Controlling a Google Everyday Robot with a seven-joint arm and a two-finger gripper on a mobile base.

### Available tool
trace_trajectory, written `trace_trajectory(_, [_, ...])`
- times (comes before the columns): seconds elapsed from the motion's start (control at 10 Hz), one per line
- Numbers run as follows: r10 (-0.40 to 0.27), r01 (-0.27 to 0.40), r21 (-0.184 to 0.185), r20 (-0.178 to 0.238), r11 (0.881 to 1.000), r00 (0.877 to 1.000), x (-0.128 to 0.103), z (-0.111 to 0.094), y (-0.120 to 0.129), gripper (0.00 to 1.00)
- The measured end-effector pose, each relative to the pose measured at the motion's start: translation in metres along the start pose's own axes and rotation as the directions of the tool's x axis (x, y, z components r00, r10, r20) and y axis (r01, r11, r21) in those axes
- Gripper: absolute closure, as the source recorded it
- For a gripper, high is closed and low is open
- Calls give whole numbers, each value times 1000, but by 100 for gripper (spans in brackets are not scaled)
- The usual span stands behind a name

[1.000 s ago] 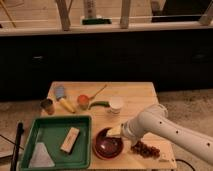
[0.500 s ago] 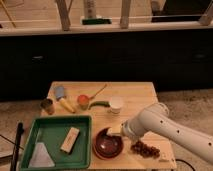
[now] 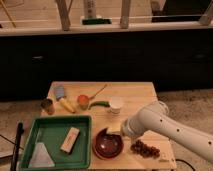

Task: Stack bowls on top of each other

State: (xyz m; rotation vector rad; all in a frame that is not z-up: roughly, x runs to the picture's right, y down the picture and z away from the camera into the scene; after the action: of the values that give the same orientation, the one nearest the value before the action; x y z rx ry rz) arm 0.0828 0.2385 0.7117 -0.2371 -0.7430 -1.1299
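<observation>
The gripper [image 3: 115,130] is hovering at the far rim of the bowls, and over the last second almost nothing is changing: the arm is only creeping a shade up and away from them while the bowls are sitting exactly where they were. The dark maroon bowl [image 3: 108,145] is resting inside the wider orange-red bowl [image 3: 99,152], directly below and in front of the gripper, touching it or very nearly. I'm reading that as the stack already being made, with the arm either letting go or about to pull away. Whether the gripper is clenched on the rim or released, I cannot tell.

Just beyond the gripper the white cup [image 3: 115,106] is standing clear. Under the arm a dark red cluster [image 3: 145,148], probably grapes, is lying. To the left of the bowls the green tray [image 3: 60,119] is sitting.

As for brands, labels or writing, nothing readable is showing anywhere.
</observation>
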Motion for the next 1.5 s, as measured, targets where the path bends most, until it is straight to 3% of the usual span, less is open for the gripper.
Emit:
trace_trajectory(0.6, [-20, 20, 8, -28, 1000, 999, 8, -7, -5, 20])
trace_trajectory(1.5, [-24, 25, 7, -31, 1000, 999, 10, -9, -6, 20])
